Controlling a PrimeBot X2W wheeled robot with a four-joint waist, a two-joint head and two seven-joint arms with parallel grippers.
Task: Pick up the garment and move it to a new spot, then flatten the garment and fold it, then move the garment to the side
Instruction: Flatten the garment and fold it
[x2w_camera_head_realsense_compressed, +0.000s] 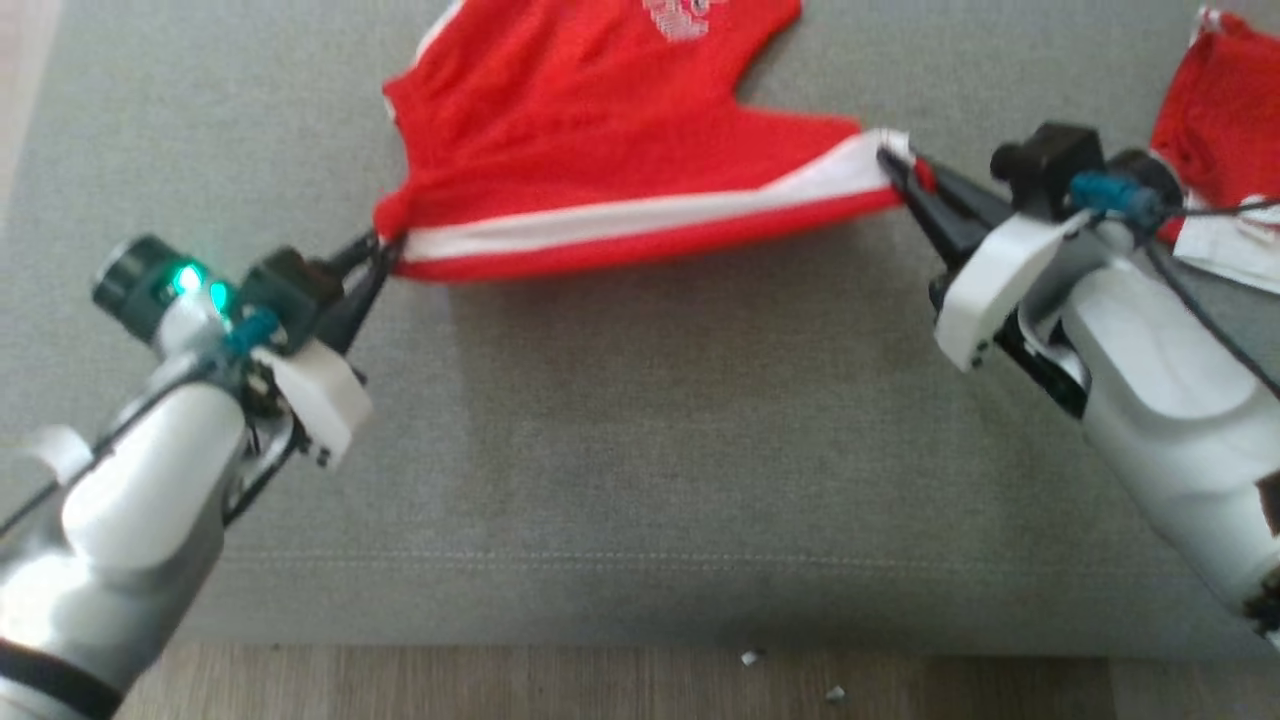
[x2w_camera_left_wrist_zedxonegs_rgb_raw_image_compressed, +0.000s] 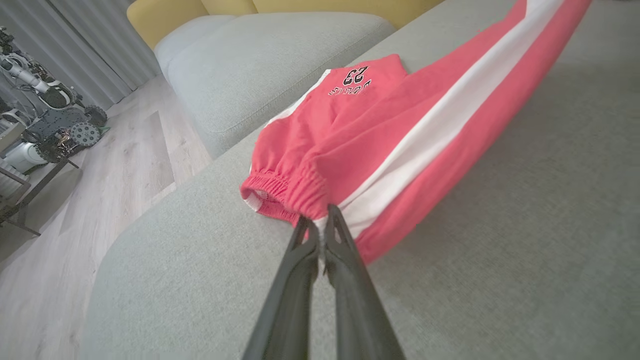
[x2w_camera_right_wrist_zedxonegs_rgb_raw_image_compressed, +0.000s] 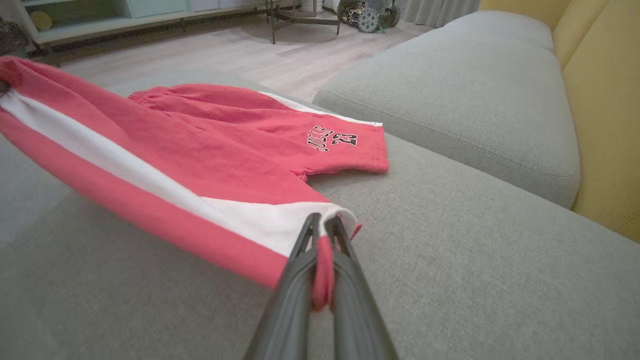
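A wide grey sofa seat (x2w_camera_head_realsense_compressed: 640, 450) spreads across the scene, with a strip of wooden floor (x2w_camera_head_realsense_compressed: 500, 685) along its near edge and a yellow backrest (x2w_camera_right_wrist_zedxonegs_rgb_raw_image_compressed: 605, 100) beyond the cushions in the right wrist view. The garment (x2w_camera_head_realsense_compressed: 600, 130), a pair of red shorts, is at the far middle of the seat. Its far part lies on the cushion, while its near edge is lifted and stretched left to right between the two hands, casting a shadow on the fabric below. A broad white stripe (x2w_camera_head_realsense_compressed: 640, 215) runs along that stretched edge. The left hand (x2w_camera_head_realsense_compressed: 375, 262), at the left, is clenched on the gathered elastic waistband corner, its two dark fingers (x2w_camera_left_wrist_zedxonegs_rgb_raw_image_compressed: 300, 280) pressed together around the cloth. The right hand (x2w_camera_head_realsense_compressed: 895, 165), at the right, is clenched on the opposite corner, where the stripe ends at the leg hem, with a fold of red cloth pinched between its fingers (x2w_camera_right_wrist_zedxonegs_rgb_raw_image_compressed: 292, 295). A second red cloth (x2w_camera_head_realsense_compressed: 1220, 110) lies at the far right edge of the seat, behind the right arm. A black printed number (x2w_camera_left_wrist_zedxonegs_rgb_raw_image_compressed: 356, 76), 23, sits on the far leg of the shorts. Two small pale bits (x2w_camera_head_realsense_compressed: 750, 657) lie on the floor.
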